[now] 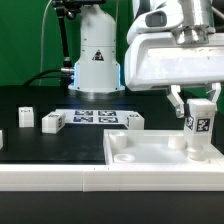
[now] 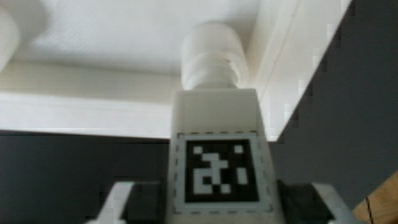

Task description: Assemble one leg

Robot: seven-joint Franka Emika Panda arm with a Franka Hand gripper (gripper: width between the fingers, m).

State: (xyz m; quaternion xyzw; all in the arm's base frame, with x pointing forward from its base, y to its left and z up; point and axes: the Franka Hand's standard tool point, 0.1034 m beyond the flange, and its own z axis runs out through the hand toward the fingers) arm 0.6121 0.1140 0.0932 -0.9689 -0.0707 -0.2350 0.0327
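My gripper (image 1: 199, 103) is shut on a leg (image 1: 199, 128), a white oblong block with a black-and-white tag. It holds the leg upright over the right corner of the large flat white square piece with a raised rim (image 1: 150, 157). In the wrist view the leg (image 2: 221, 140) runs between my fingers (image 2: 134, 200), and its narrow threaded end reaches the inner corner of the square piece (image 2: 107, 60). I cannot tell whether the leg's end is seated in the corner.
Four more loose white blocks lie on the black table: one (image 1: 25, 116) at the exterior view's left edge, two (image 1: 52, 122) beside it, one (image 1: 132, 121) behind the square piece. The marker board (image 1: 95, 117) lies in the middle. The robot base (image 1: 95, 60) stands behind.
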